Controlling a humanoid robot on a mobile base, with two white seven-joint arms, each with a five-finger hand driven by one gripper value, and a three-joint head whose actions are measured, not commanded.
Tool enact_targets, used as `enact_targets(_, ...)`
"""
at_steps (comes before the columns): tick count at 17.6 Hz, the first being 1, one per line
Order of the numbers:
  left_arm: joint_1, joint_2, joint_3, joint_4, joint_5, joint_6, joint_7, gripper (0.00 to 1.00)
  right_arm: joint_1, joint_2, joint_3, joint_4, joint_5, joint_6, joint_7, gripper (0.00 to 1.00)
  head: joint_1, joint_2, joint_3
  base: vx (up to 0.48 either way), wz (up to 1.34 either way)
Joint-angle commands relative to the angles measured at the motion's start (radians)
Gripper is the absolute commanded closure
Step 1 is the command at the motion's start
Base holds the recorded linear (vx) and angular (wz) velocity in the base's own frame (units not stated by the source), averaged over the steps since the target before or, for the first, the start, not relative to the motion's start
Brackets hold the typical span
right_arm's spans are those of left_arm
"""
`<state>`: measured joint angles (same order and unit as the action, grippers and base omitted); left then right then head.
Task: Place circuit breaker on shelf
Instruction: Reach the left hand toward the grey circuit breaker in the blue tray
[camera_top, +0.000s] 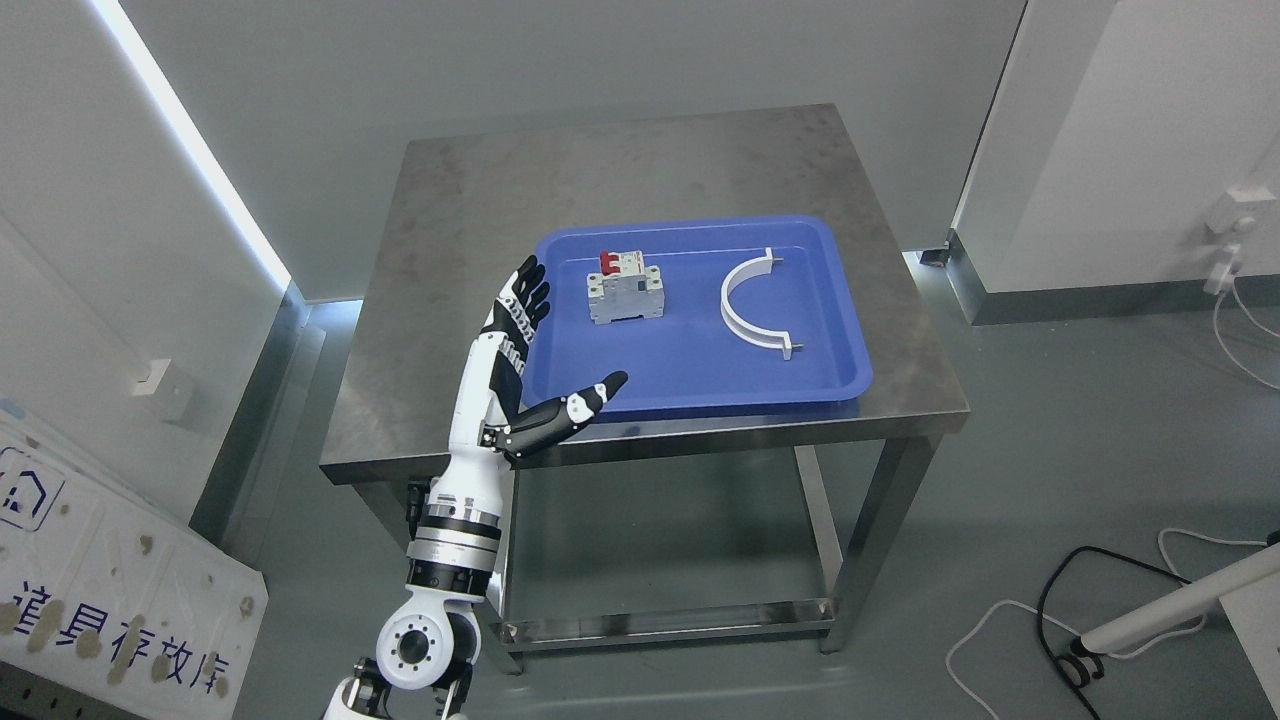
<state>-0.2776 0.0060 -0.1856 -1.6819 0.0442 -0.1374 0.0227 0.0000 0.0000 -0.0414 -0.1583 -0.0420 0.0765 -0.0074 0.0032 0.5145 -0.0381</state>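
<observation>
A grey circuit breaker (626, 287) with red switches on top lies in the back left part of a blue tray (700, 385). My left hand (535, 345) hovers over the tray's left edge, a short way left of and nearer than the breaker, touching nothing. Its fingers (522, 300) are stretched out toward the far side and the thumb (575, 405) sticks out to the right, so the hand is open and empty. The right arm does not show.
A white curved clamp (752, 305) lies in the tray to the right of the breaker. The tray rests on a steel table (430, 300) with a low crossbar. Cables (1060, 620) trail on the floor at the lower right. A printed white board (110, 610) leans at the lower left.
</observation>
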Motion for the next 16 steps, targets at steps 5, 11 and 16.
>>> enact_targets(5, -0.055, 0.011, -0.022, -0.006, -0.001, 0.001, -0.065, 0.0, 0.017, -0.017, 0.0, 0.0, -0.001, -0.029, 0.004, 0.0, 0.0, 0.0, 0.0, 0.0, 0.0)
enact_targets(11, -0.342, 0.011, 0.025, 0.264, -0.324, 0.021, -0.222, 0.0, 0.017, -0.017, 0.0, 0.0, 0.001, -0.029, 0.004, 0.0, 0.0, 0.0, 0.0, 0.0, 0.0)
enact_targets(16, -0.494, 0.011, 0.012, 0.352, -0.536, 0.209, -0.355, 0.0, 0.017, -0.017, 0.0, 0.0, 0.001, -0.029, 0.004, 0.0, 0.0, 0.0, 0.0, 0.0, 0.0)
